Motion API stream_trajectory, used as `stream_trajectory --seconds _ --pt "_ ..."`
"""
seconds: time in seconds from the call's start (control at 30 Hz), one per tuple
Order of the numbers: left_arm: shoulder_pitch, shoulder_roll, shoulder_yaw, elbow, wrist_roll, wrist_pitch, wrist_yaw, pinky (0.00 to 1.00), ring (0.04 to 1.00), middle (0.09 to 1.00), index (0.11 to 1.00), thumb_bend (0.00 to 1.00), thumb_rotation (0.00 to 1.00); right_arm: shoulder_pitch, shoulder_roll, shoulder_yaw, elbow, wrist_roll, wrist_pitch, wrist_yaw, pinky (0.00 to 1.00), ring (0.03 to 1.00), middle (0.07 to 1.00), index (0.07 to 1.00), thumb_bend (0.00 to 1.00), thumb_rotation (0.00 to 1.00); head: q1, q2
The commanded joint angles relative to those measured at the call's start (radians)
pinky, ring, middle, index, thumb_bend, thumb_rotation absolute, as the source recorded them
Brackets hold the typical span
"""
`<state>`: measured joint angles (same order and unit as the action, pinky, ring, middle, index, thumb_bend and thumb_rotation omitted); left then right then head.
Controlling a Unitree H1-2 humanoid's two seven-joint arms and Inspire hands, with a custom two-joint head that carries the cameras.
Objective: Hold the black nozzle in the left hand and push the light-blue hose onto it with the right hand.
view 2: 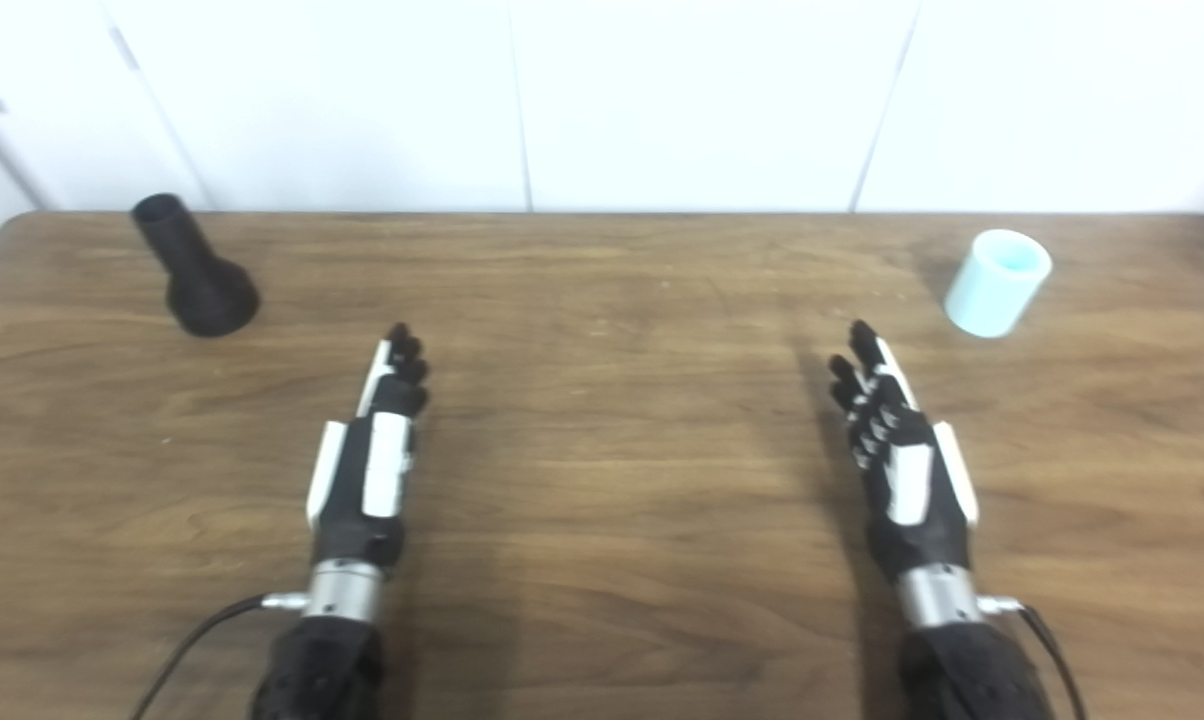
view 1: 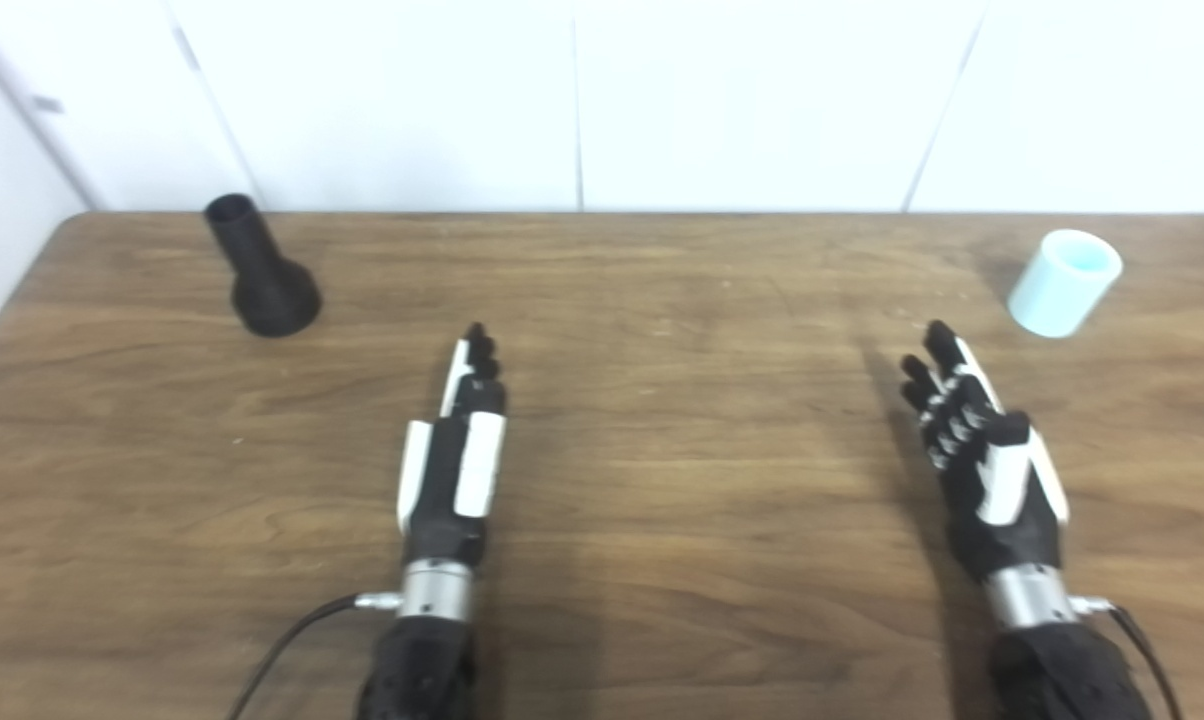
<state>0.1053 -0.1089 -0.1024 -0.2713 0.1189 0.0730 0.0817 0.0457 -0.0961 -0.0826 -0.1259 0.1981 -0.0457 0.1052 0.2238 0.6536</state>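
Observation:
The black nozzle (view 1: 260, 268) stands on its wide end at the far left of the wooden table (view 1: 662, 300), its narrow open neck leaning up and back. The light-blue hose (view 1: 1064, 282), a short tube piece, rests at the far right with its open end facing up. My left hand (view 1: 459, 440) hovers edge-on over the table's middle left, fingers straight and apart, holding nothing, well short of the nozzle. My right hand (view 1: 974, 440) is open too, palm turned inward, a little below and left of the hose.
A white wall (view 1: 582, 100) with panel seams rises right behind the table's far edge. Thin cables (view 1: 282, 640) trail from both wrists toward the near edge. The table's left edge runs close to the nozzle.

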Motion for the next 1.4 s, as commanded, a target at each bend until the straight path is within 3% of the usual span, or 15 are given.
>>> stream_trajectory --seconds 0.0,0.27,0.57,1.37 --pt "0.005 -0.025 -0.014 0.003 0.023 -0.055 0.017 1.0 1.0 1.0 1.0 0.85 1.0 -0.014 -0.034 -0.026 0.034 0.019 -0.067 0.023 0.96 0.956 0.994 0.97 0.76 1.0 0.006 -0.004" --pt "0.012 -0.037 -0.025 0.067 0.045 -0.13 0.048 1.0 1.0 1.0 0.994 0.83 1.0 -0.012 -0.048 -0.036 0.111 0.037 -0.131 0.046 0.94 0.946 0.984 0.961 0.76 1.0 0.033 -0.062" --pt "0.015 -0.033 -0.016 0.127 0.034 -0.2 0.062 1.0 1.0 1.0 0.994 0.83 1.0 -0.008 -0.047 -0.031 0.161 0.046 -0.176 0.067 0.94 0.95 0.989 0.958 0.75 1.0 0.012 -0.103" --pt "0.008 0.004 0.037 0.193 0.008 -0.281 0.057 1.0 0.997 1.0 0.99 0.8 1.0 -0.009 -0.021 -0.012 0.256 0.038 -0.296 0.076 0.96 0.963 0.999 0.955 0.74 1.0 -0.03 -0.18"
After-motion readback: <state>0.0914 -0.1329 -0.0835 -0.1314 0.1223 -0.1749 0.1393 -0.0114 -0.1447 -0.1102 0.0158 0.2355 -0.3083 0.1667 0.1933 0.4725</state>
